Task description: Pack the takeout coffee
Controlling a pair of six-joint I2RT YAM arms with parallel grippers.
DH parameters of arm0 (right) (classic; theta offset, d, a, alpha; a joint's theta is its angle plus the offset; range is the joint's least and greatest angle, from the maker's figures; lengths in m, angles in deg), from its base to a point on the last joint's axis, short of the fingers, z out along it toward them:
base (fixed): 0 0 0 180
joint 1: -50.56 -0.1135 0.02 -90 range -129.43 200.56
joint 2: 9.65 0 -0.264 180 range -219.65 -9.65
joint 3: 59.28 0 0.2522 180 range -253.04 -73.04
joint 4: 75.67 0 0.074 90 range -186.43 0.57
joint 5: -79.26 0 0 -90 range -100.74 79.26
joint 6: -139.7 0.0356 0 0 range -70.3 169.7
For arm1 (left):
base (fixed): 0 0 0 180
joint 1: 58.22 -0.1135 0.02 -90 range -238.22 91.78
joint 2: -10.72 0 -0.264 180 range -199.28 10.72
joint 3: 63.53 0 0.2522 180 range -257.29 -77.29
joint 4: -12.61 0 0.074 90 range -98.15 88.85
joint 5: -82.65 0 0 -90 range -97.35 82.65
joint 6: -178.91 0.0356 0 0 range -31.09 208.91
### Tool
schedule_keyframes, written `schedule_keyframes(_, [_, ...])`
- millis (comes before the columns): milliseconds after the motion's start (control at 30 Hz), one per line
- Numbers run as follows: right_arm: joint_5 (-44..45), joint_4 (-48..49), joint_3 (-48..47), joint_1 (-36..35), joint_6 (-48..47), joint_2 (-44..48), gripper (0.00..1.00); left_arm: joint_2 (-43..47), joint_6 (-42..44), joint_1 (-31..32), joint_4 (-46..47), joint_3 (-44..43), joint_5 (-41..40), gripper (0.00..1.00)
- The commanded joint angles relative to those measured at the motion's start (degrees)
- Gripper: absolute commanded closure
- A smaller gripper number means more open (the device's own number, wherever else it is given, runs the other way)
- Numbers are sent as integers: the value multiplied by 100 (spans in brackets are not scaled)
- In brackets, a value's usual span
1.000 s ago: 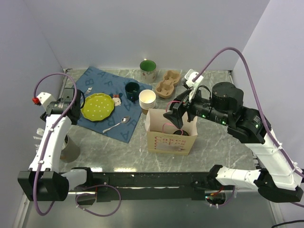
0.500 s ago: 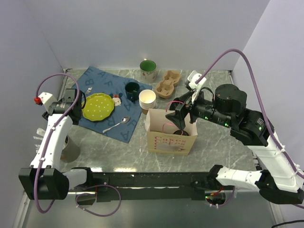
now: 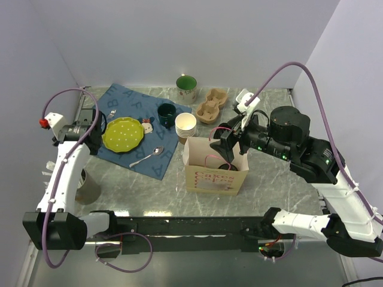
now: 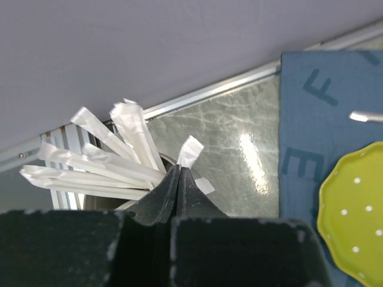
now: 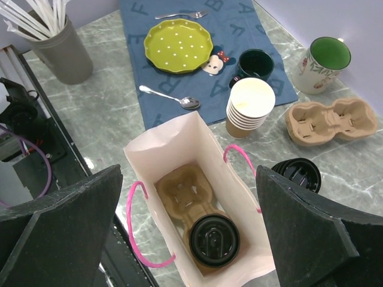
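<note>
Nearly packed: takeout coffee (image 5: 214, 239) sits in the carrier (image 5: 182, 194) inside the paper bag (image 5: 179, 134), directly below and between the right fingers (image 5: 60, 227), which stand wide apart, holding nothing.
Left fingers (image 4: 173, 191) pressed together among the wrapped straws (image 4: 96, 158), one tip poking out just above them; grip unconfirmed. Remaining, by my reading: a straw into the bag.

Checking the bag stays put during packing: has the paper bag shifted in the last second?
No. In the top view the paper bag stands where it did, its far left corner still right by the stack of paper cups.
</note>
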Motion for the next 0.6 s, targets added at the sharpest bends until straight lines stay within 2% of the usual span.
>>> schedule_keyframes(0, [1,93,92,26,-37,33,0,244,-294,-27,-612,-478,-351,99])
schedule_keyframes(167, [36,269,277,26,-98,42,0,446,58,-27,-745,-804,-166,99])
schedule_keyframes(333, [89,340,-48,26,-11,-221,0,999,620,-10,-472,-953,686,99])
schedule_keyframes(467, [685,287,-303,34,270,-353,0,1228,577,8,-840,-1208,1064,99])
schedule_keyframes(567, [914,260,-120,26,525,-249,0,1421,647,8,-999,-1559,1135,99])
